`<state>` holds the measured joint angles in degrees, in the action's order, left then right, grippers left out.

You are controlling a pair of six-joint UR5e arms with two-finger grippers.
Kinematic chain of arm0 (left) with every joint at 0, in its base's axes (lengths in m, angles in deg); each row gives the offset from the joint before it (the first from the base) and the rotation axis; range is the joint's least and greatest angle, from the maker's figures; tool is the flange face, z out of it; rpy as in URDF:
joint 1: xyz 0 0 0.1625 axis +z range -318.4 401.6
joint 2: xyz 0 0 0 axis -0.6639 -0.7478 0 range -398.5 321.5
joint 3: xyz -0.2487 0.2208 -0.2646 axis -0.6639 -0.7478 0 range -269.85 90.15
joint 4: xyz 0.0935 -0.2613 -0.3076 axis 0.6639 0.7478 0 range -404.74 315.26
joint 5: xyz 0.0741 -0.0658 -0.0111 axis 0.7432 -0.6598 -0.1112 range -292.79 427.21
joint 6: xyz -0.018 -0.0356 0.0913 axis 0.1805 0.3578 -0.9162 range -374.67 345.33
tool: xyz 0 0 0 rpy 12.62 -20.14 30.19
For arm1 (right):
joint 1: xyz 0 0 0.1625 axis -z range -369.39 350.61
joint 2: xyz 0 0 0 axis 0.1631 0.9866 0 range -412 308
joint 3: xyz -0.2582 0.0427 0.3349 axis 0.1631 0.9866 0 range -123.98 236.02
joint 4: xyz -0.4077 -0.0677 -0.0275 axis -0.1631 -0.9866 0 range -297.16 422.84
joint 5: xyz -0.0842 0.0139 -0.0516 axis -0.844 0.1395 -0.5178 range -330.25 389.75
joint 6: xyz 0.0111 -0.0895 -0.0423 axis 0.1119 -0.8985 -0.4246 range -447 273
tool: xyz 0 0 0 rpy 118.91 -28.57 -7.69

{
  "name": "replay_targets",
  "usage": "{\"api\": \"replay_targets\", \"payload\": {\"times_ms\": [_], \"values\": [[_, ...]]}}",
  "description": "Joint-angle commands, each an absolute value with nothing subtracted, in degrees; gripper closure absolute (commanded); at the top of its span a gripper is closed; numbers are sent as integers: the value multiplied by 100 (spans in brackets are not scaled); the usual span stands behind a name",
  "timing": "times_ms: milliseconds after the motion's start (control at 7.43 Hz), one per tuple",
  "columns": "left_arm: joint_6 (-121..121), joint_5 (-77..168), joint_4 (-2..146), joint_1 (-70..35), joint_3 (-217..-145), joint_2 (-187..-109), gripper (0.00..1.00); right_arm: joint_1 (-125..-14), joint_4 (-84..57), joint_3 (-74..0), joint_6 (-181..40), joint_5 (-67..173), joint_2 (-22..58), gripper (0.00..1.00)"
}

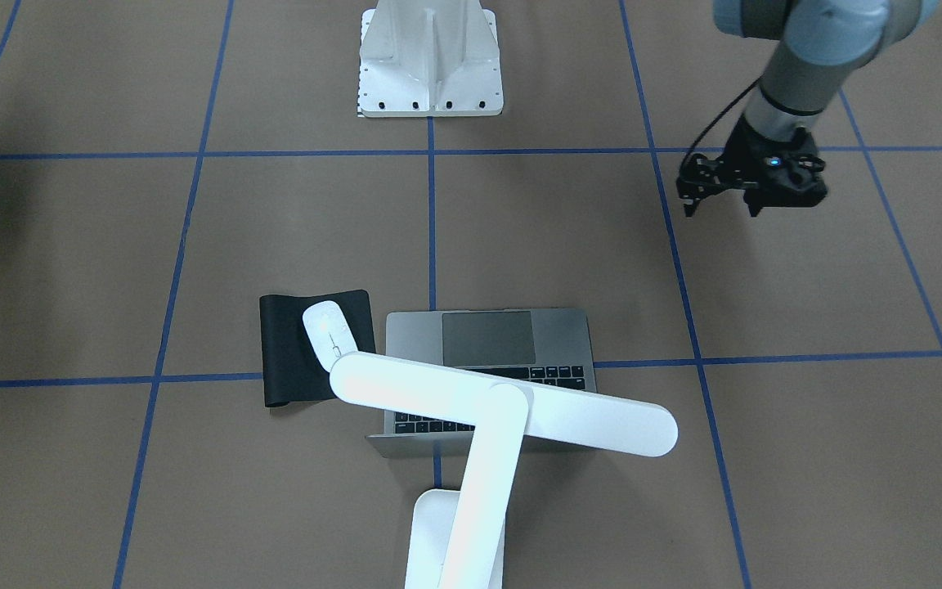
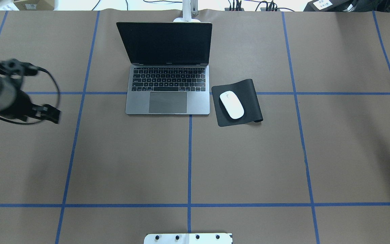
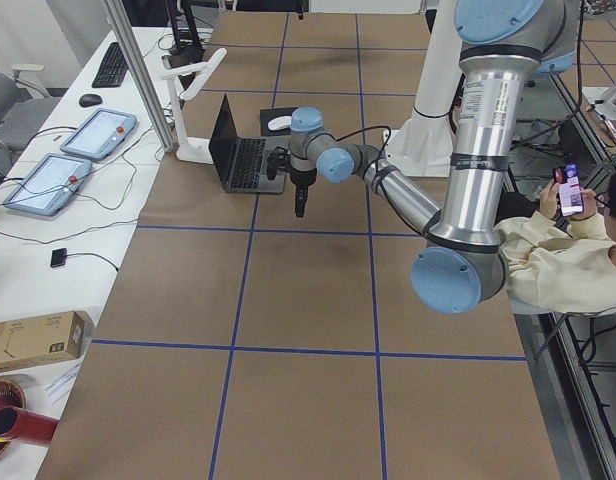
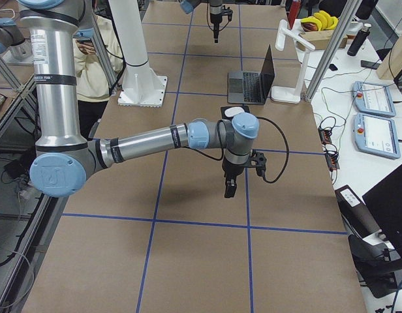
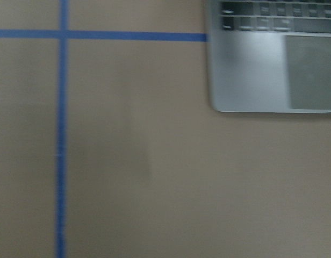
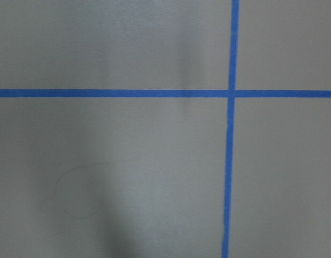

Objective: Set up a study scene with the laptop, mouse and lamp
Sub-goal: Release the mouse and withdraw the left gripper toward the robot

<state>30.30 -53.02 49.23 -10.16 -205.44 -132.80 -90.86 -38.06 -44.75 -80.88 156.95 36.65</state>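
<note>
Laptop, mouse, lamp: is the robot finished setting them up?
Looks finished. The laptop is open, the mouse sits on the black mat beside it, the lamp stands behind it. The left gripper is open, holding nothing. Nothing seems left.

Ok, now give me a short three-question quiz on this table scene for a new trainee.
1. True or false: the mouse lies on the black mat.
2. The laptop lid is: A) shut, B) open, C) taken off.
3. Fill in: in the front-facing view, the head of the lamp hides part of the laptop's ____.
Key: 1 true; 2 B; 3 keyboard.
</note>
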Motion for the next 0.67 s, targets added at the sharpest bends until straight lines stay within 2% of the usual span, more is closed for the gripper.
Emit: {"api": "replay_targets", "payload": {"times_ms": [0, 269, 538], "values": [[1229, -6188, 4931, -2366, -19886, -12965, 1, -9507, -3753, -4050, -8829, 15816, 3738, 0], [-46, -6191, 4930, -3105, -19192, -12912, 1, -9736, -3674, -3715, -9543, 15807, 3844, 0], [-1634, -6347, 4922, -4052, -18279, -12912, 0, -9780, -3648, -3749, -9692, 15764, 3931, 0]]}}
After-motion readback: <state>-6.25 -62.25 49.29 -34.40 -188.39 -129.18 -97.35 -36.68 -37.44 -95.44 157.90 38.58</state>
